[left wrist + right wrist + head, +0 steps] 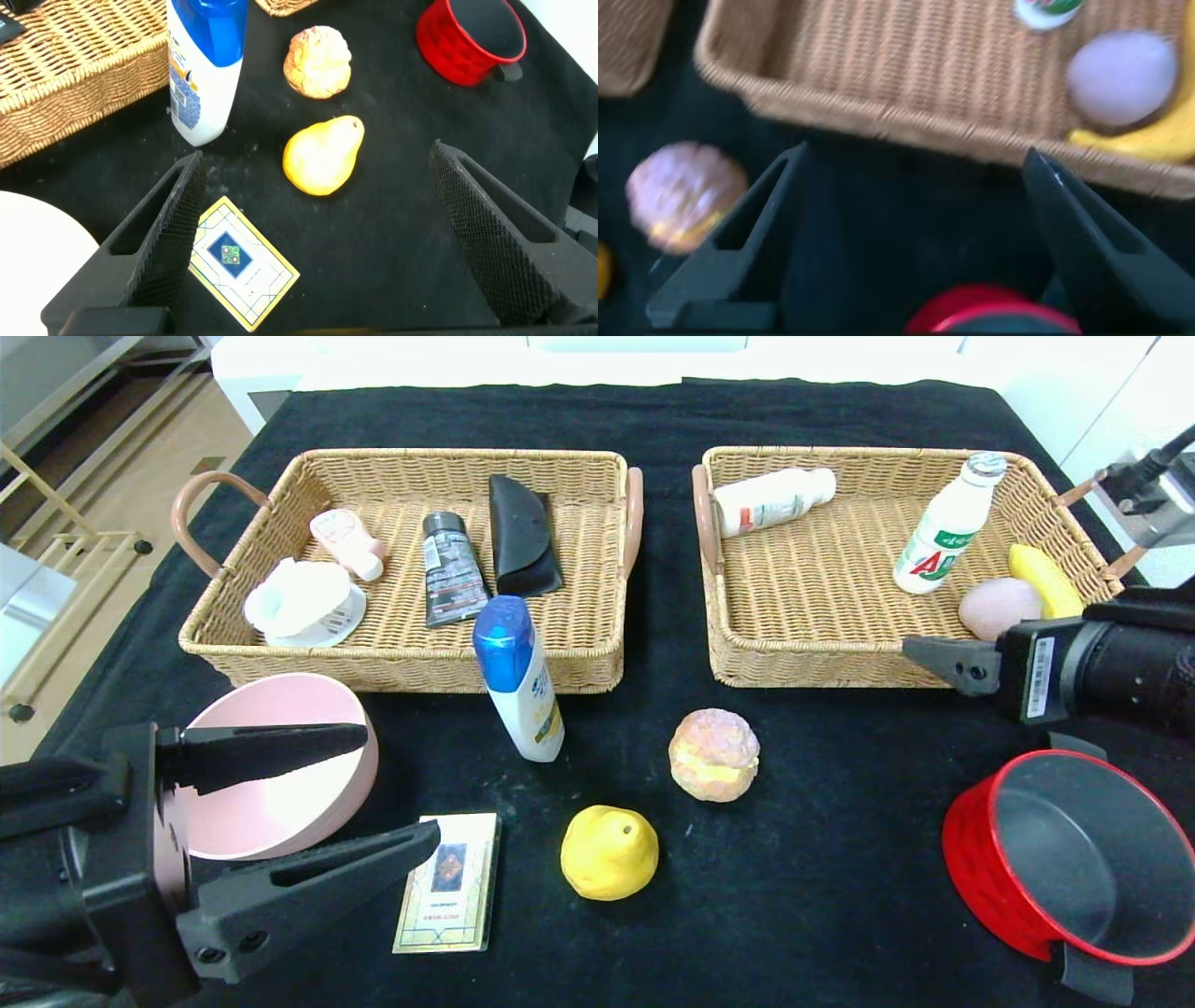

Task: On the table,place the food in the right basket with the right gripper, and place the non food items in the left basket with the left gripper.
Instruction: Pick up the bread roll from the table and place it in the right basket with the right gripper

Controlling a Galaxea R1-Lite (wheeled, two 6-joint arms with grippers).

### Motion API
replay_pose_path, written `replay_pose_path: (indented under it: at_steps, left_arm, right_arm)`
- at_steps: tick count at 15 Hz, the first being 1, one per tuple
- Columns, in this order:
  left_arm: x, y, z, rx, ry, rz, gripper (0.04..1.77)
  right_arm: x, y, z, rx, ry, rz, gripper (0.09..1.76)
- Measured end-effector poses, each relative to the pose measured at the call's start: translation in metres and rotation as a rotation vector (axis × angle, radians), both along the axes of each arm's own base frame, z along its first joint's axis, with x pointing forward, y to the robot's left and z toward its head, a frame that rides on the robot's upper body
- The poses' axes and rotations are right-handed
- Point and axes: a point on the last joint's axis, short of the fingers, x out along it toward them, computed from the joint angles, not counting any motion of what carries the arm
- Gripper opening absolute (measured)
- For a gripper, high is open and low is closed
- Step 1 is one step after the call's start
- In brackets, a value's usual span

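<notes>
Left pincer point(373, 793): lower left, jaws wide apart, holding nothing, over the card point(448, 882).
Right pincer point(915, 233): right edge, spread wide, empty, beside the right basket point(719, 616).
Pear point(609, 851), bun point(714, 754): bench centre.

A staged test room, not a home

My desk point(840, 420) wears a black cloth; metal shelving point(56, 457) stands on wood flooring at my left, white cabinets point(1027, 373) behind.

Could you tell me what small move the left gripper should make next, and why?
Probably lower the open left gripper onto the card. The card lies flat on the black cloth near its fingers, a non-food item not yet in the left basket.
</notes>
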Motion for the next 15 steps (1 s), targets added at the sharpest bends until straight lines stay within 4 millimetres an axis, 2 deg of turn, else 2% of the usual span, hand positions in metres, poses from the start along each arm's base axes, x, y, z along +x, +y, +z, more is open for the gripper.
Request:
replay_pose_path:
  at_steps: [2,5,10,15]
  left_arm:
    - [0.000,0.000,0.000,0.000,0.000,0.000,1.72]
    - [0.000,0.000,0.000,0.001,-0.002,0.001,1.72]
    - [0.000,0.000,0.000,0.000,-0.003,0.002,1.72]
    - [0.000,0.000,0.001,-0.001,-0.006,0.003,1.72]
  right_arm:
    - [-0.015,0.009,-0.004,-0.014,0.014,0.049,1.66]
    - [-0.022,0.020,-0.008,-0.020,0.025,0.103,1.68]
    - [-0.017,0.055,-0.010,-0.036,0.062,0.092,1.69]
    - [-0.017,0.096,-0.003,0.046,0.232,0.090,1.70]
